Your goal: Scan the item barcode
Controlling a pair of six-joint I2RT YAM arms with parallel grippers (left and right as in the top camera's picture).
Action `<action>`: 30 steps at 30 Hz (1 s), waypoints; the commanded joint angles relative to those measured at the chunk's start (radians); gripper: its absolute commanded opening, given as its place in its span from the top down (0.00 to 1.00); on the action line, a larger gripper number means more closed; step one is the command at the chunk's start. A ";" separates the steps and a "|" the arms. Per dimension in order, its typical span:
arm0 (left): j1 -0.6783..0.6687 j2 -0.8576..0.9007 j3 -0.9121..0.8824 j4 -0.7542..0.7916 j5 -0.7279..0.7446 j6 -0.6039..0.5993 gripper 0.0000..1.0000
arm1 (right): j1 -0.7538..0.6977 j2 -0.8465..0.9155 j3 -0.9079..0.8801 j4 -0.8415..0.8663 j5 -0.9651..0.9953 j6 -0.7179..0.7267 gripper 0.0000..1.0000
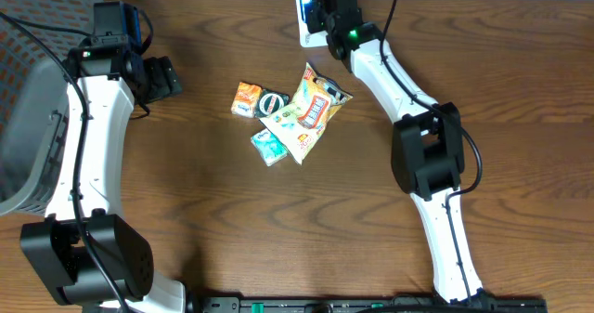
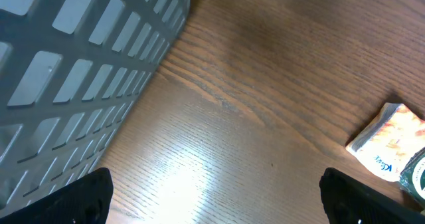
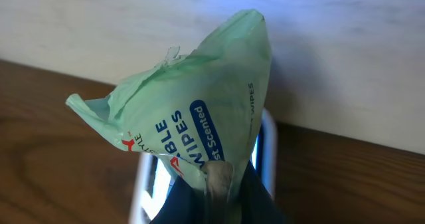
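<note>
At the far edge of the counter [image 1: 223,192]: right jaws are gripping the green wipes packet [image 3: 199,111], holding it over the scanner [image 1: 310,38].
Beside the grey basket [image 2: 80,64]: left jaws are hanging wide open.

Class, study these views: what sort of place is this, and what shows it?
Probably a mock checkout bench: a grey basket, a pile of snack packets, and a wipes pack held over a scanner.
</note>
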 commanded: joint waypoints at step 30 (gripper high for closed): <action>0.002 0.010 -0.005 -0.002 0.002 0.009 0.02 | -0.701 -0.179 0.002 -0.818 0.263 -0.145 0.55</action>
